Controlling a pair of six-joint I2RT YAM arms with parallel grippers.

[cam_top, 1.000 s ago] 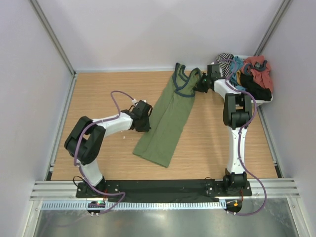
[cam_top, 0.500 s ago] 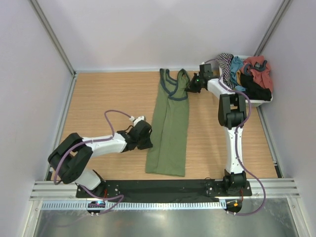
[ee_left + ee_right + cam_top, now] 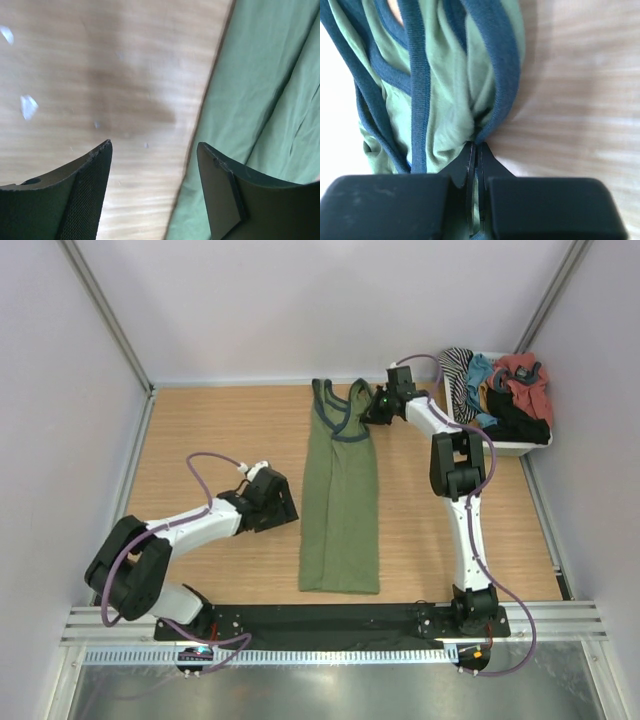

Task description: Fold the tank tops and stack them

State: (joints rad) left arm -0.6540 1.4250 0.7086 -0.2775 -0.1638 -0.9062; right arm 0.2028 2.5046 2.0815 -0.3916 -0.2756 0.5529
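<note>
The olive green tank top point(image 3: 340, 510) with dark grey-blue trim lies in a long narrow strip down the middle of the table, straps at the far end. My right gripper point(image 3: 368, 416) is shut on the trim at the strap end; in the right wrist view the fingertips point(image 3: 475, 146) pinch the blue edge of the green tank top point(image 3: 445, 100). Just off the strip's left edge my left gripper point(image 3: 289, 508) stands open over bare wood. In its wrist view nothing sits between the fingers point(image 3: 95, 185), and the green tank top point(image 3: 260, 100) lies to the right. The black tank top point(image 3: 520, 422) lies in the bin.
A white bin point(image 3: 500, 448) at the back right corner holds striped, teal and red garments along with the black one. White walls close in the table on three sides. Bare wood lies left and right of the green strip.
The left gripper opened and let go of the green top's left edge. The right gripper pulled the strap end leftward, so the strip went from slanted to straight.
</note>
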